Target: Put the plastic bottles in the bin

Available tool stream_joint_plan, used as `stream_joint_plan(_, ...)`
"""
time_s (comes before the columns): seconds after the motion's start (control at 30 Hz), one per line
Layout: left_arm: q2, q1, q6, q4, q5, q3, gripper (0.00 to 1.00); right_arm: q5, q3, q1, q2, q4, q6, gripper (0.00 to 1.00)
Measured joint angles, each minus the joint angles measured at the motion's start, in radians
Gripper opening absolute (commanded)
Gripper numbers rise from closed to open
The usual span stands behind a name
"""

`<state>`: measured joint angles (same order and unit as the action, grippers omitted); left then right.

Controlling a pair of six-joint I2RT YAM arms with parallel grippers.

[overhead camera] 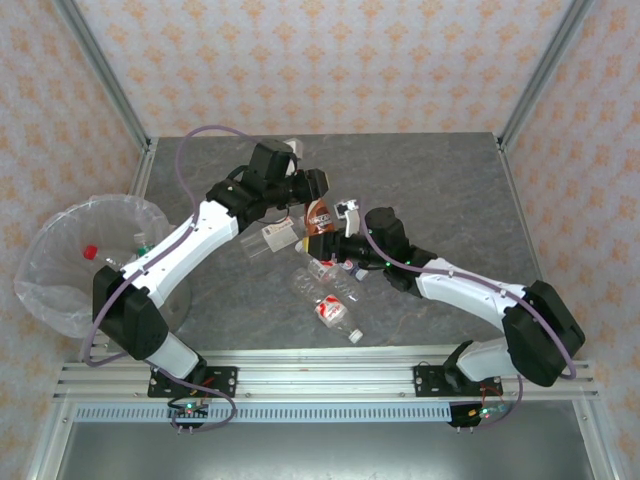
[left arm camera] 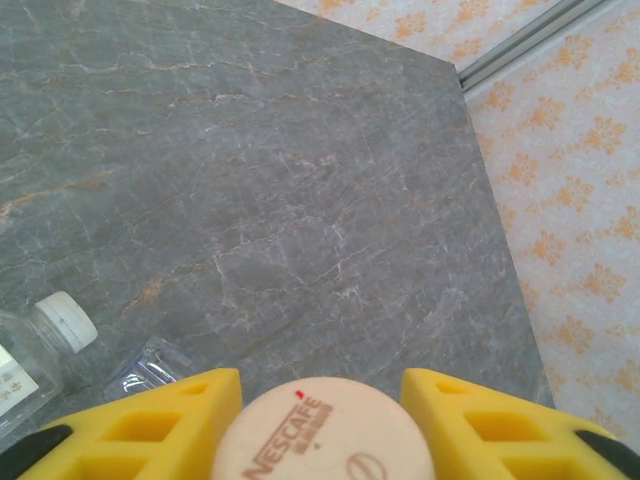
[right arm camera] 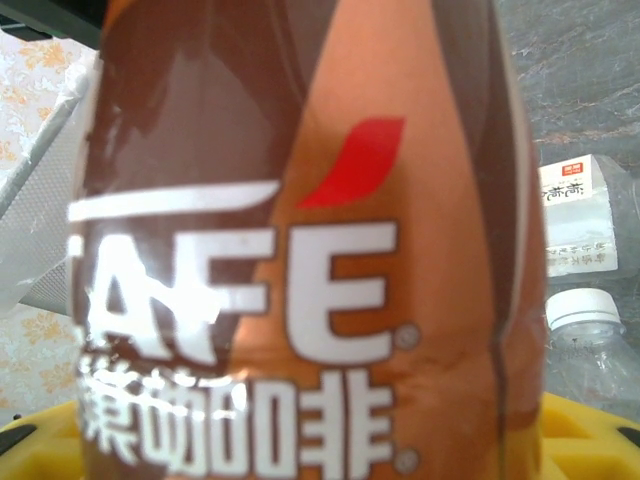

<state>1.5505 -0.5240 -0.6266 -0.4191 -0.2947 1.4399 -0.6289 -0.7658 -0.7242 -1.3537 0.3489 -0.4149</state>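
A brown plastic bottle [overhead camera: 320,217] with an orange label is held in the air above mid-table, gripped by my right arm. My left gripper [overhead camera: 316,190] comes from above and is closing on its cream cap [left arm camera: 325,430], with a yellow finger [left arm camera: 170,420] on either side. My right gripper [overhead camera: 338,240] is shut on the bottle's body [right arm camera: 330,250], low down. Clear plastic bottles lie on the table close by: one [overhead camera: 332,310] in front, one [overhead camera: 268,238] to the left, one [overhead camera: 335,270] under the right gripper. The bin [overhead camera: 45,275] stands at the table's left edge with bottles [overhead camera: 92,253] inside.
A clear bottle's white cap [left arm camera: 65,318] lies left of my left fingers. Two clear bottles [right arm camera: 585,330] sit in front of the held one. Metal frame posts [overhead camera: 110,80] and patterned walls enclose the table. Grey tabletop [overhead camera: 440,180] stretches behind the arms.
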Motion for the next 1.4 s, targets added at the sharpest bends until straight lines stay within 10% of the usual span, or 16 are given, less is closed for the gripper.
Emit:
stream_joint_plan(0.63, -0.006, 0.0, 0.004, -0.006, 0.021, 0.0, 0.27, 0.033, -0.003, -0.006, -0.008, -0.005, 0.046, 0.75)
stream_joint_plan(0.7, -0.008, 0.0, 0.007, -0.014, 0.035, 0.0, 0.25, 0.049, -0.003, -0.006, -0.005, -0.014, 0.058, 0.98)
stream_joint_plan(0.97, -0.031, 0.003, 0.006, -0.043, 0.072, -0.002, 0.0, 0.127, 0.009, -0.006, 0.05, -0.029, 0.133, 0.99)
stream_joint_plan(1.4, -0.125, 0.023, -0.005, -0.026, 0.129, -0.068, 0.0, 0.312, 0.053, -0.017, 0.113, -0.064, 0.203, 0.99)
